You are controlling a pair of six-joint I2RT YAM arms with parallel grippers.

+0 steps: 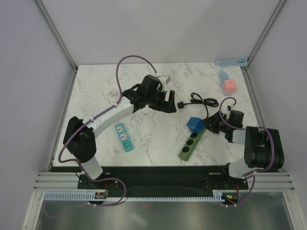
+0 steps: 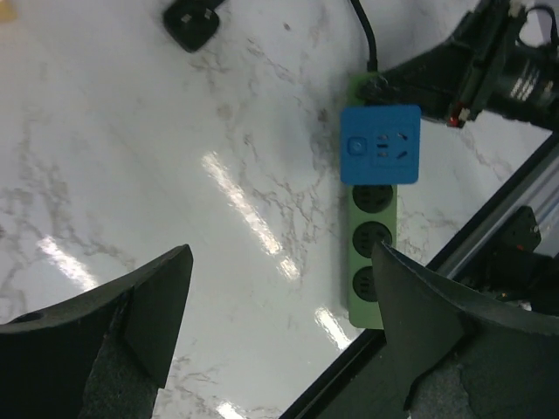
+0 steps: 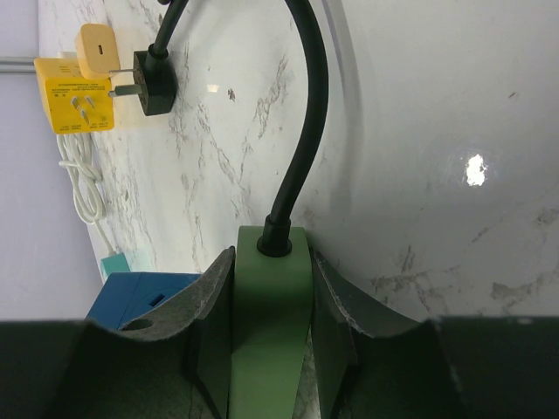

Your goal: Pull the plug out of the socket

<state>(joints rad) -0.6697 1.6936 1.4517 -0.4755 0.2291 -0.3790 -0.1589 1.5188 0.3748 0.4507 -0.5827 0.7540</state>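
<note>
A green power strip [image 1: 191,145] lies on the marble table, front right. A blue cube plug [image 1: 194,125] sits in its far socket. My right gripper [image 1: 212,125] is shut on the strip's cable end. In the right wrist view its fingers [image 3: 214,297] press both sides of the green strip [image 3: 272,323], with the blue plug [image 3: 140,297] at the left. My left gripper [image 1: 165,100] is open and empty above the table's middle. In the left wrist view its jaws stand wide apart, and the blue plug [image 2: 380,145] and strip [image 2: 374,262] lie ahead to the right.
The strip's black cable [image 1: 204,101] coils behind it and ends in a black plug [image 1: 180,104]. A teal power strip [image 1: 124,137] lies front left. A pink cube [image 1: 230,86] and a light blue adapter [image 1: 223,75] with its cable sit at the back right.
</note>
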